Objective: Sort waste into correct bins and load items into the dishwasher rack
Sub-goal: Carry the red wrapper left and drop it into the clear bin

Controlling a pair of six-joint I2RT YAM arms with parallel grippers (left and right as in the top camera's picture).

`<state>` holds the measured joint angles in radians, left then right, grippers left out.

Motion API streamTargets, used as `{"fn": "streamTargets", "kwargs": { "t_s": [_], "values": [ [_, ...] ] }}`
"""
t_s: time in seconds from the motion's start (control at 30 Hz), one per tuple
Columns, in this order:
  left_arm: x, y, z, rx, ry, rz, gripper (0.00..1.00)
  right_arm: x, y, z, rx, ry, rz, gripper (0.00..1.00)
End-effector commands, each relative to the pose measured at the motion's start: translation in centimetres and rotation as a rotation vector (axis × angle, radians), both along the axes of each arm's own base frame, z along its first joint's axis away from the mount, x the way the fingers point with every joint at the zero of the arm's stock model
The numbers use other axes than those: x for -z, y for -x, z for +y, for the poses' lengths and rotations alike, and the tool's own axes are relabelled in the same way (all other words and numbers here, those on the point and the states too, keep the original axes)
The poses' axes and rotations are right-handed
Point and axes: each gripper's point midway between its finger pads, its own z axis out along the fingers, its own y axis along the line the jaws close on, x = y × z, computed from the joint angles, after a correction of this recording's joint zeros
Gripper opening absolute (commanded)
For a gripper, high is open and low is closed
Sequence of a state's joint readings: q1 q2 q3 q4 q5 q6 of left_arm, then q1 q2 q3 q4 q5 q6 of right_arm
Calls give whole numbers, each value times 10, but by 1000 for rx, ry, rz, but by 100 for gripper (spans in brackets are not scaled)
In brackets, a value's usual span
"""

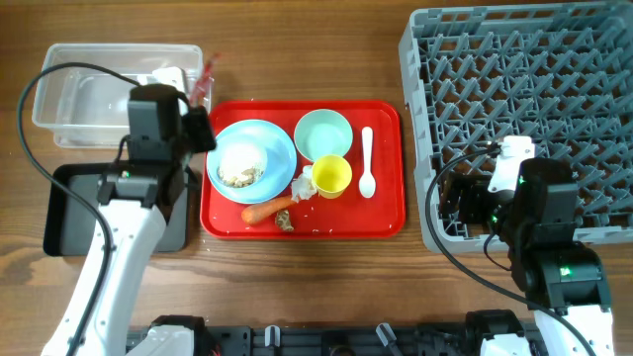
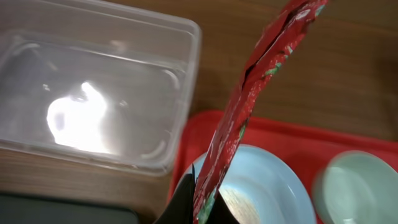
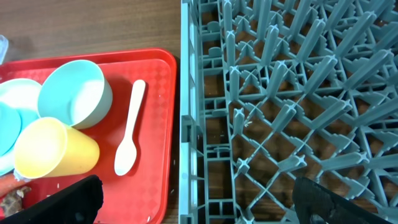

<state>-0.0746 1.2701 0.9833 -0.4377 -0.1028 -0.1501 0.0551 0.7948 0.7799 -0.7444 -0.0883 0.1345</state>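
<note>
My left gripper (image 1: 201, 127) is shut on the red wrapper (image 2: 249, 106), held up between the clear tub (image 1: 109, 89) and the red tray; the wrapper also shows in the overhead view (image 1: 204, 84). The light blue plate (image 1: 255, 158) holds a small light blue bowl with rice (image 1: 240, 165). The mint green bowl (image 1: 323, 133), yellow cup (image 1: 331, 176), white spoon (image 1: 367, 161), carrot (image 1: 267, 210) and white tissue (image 1: 303, 185) lie on the tray. The black tray bin (image 1: 69, 208) is below the tub. My right gripper (image 3: 193, 199) is open over the near-left edge of the grey dishwasher rack (image 1: 524, 109).
The red serving tray (image 1: 386, 213) sits mid-table between the bins and the rack. Brown scraps (image 1: 285, 222) lie by the carrot. My left arm covers part of the black tray.
</note>
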Motion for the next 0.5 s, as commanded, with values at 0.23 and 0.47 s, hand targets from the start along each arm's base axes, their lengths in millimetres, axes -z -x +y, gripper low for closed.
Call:
{"fn": "streamTargets", "kwargs": {
  "t_s": [0.23,0.47],
  "values": [
    [43,-52,80,-201,-42,-20,36,-6,-5,-3,14,4,-6,100],
    [6,-48,21,27,112,-93,52,-6,-5,-3,14,4,-9,100]
  ]
}}
